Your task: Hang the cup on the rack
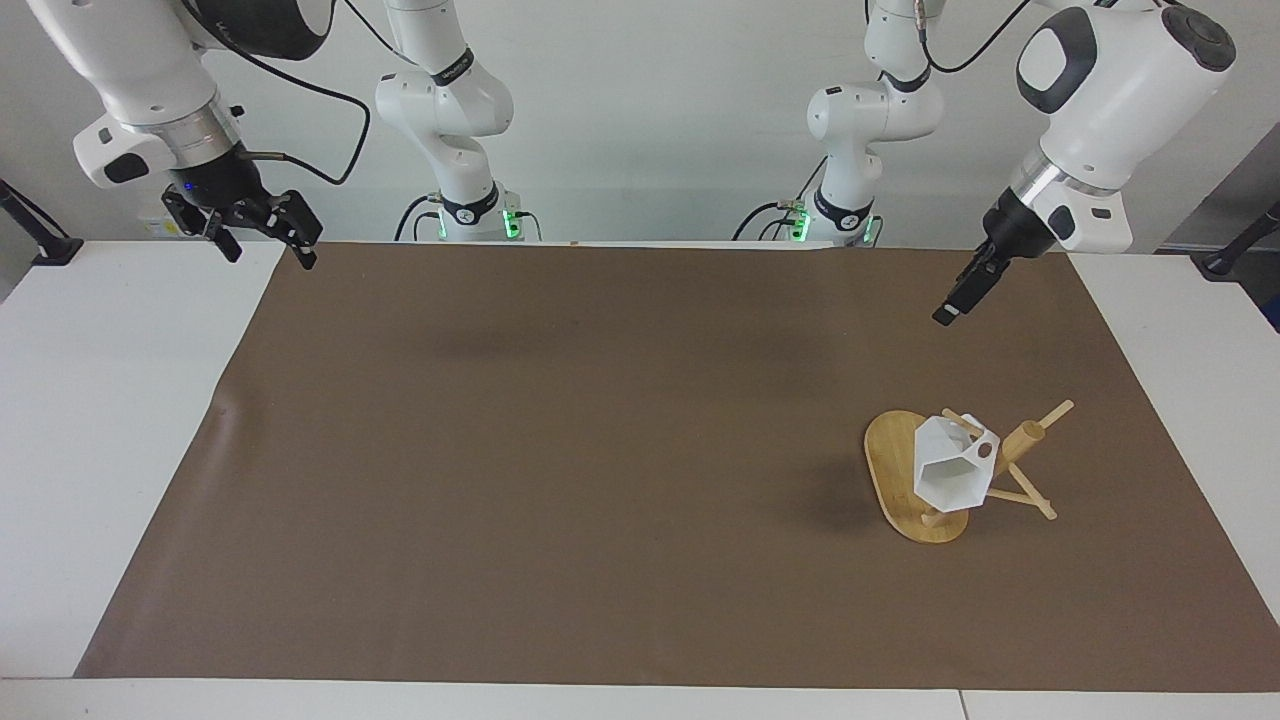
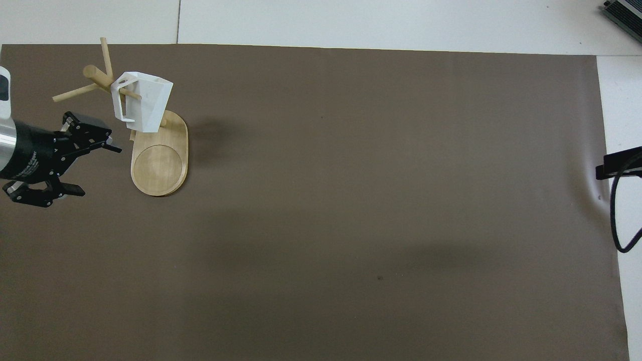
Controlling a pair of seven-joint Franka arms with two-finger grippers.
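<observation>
The white faceted cup [image 1: 948, 476] [image 2: 144, 103] hangs by its handle on a thin peg of the bamboo rack [image 1: 1022, 441] [image 2: 95, 75], above the rack's oval base [image 1: 889, 468] [image 2: 158, 165]. No gripper touches it. My left gripper [image 1: 951, 308] [image 2: 98, 169] hangs open and empty over the brown mat, apart from the rack and well above the table. In the facing view it shows edge-on. My right gripper [image 1: 269, 254] waits open and empty over the mat's corner at the right arm's end.
A brown mat [image 1: 560, 460] [image 2: 351, 200] covers most of the white table [image 1: 120, 420]. At the edge of the overhead view a black fingertip [image 2: 618, 164] of the right gripper and a looping cable [image 2: 614, 220] show.
</observation>
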